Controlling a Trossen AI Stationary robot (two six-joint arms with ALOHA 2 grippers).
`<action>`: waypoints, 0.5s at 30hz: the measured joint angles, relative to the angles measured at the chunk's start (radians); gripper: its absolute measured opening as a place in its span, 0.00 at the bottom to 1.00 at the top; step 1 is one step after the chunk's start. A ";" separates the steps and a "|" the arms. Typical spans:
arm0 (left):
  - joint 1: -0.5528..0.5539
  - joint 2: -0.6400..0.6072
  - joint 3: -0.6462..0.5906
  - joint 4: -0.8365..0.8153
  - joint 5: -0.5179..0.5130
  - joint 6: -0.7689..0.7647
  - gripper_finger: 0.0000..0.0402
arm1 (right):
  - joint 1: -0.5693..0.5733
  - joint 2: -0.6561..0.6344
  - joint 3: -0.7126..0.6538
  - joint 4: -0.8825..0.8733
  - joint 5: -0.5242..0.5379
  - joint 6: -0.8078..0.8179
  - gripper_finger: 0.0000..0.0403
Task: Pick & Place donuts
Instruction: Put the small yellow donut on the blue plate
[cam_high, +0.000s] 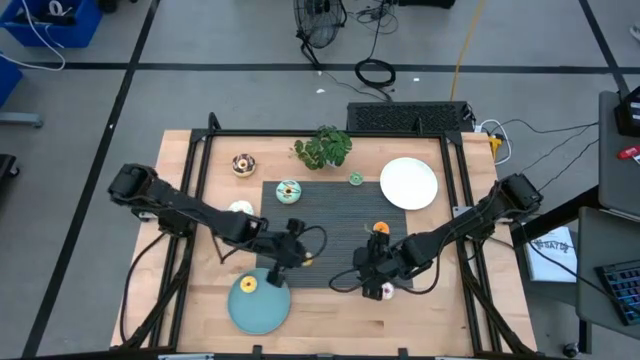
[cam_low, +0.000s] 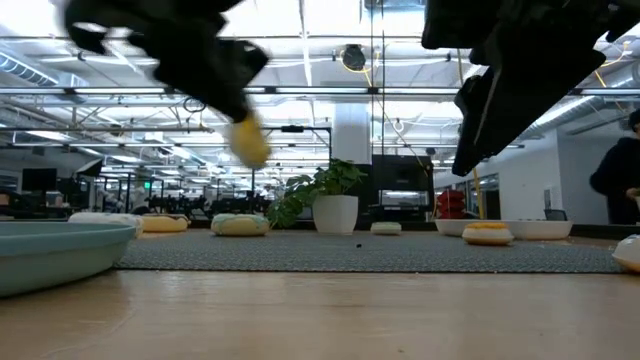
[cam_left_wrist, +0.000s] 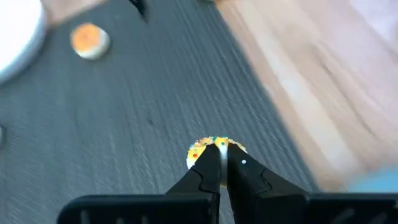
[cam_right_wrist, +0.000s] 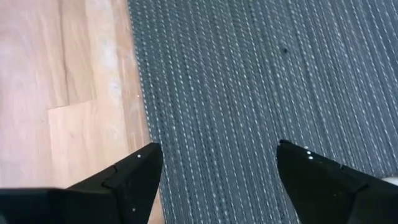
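Progress partial: one yellow-iced toy donut on round teal plate; second yellow sprinkled donut clamped in left gripper just beside that plate; right gripper spread, empty, over dark ribbed mat; remaining donuts scattered beyond plate.

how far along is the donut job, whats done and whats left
Done: one yellow donut lies on the teal plate. In hand: the left hand is shut on a yellow sprinkled donut, lifted above the mat near that plate. The right hand is open and empty over the mat's edge. Left: the orange donut, the teal donut, the brown donut and a few others. The white plate holds nothing.
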 joint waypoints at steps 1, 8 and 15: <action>-0.013 -0.019 -0.027 -0.003 0.017 -0.008 0.03 | 0.000 -0.003 0.000 -0.004 0.000 0.009 0.72; -0.133 -0.213 -0.341 0.247 0.064 -0.176 0.04 | 0.007 -0.014 0.000 -0.007 0.000 -0.009 0.72; -0.264 -0.365 -0.557 0.442 -0.074 -0.324 0.03 | 0.006 -0.014 0.000 0.012 0.001 -0.019 0.73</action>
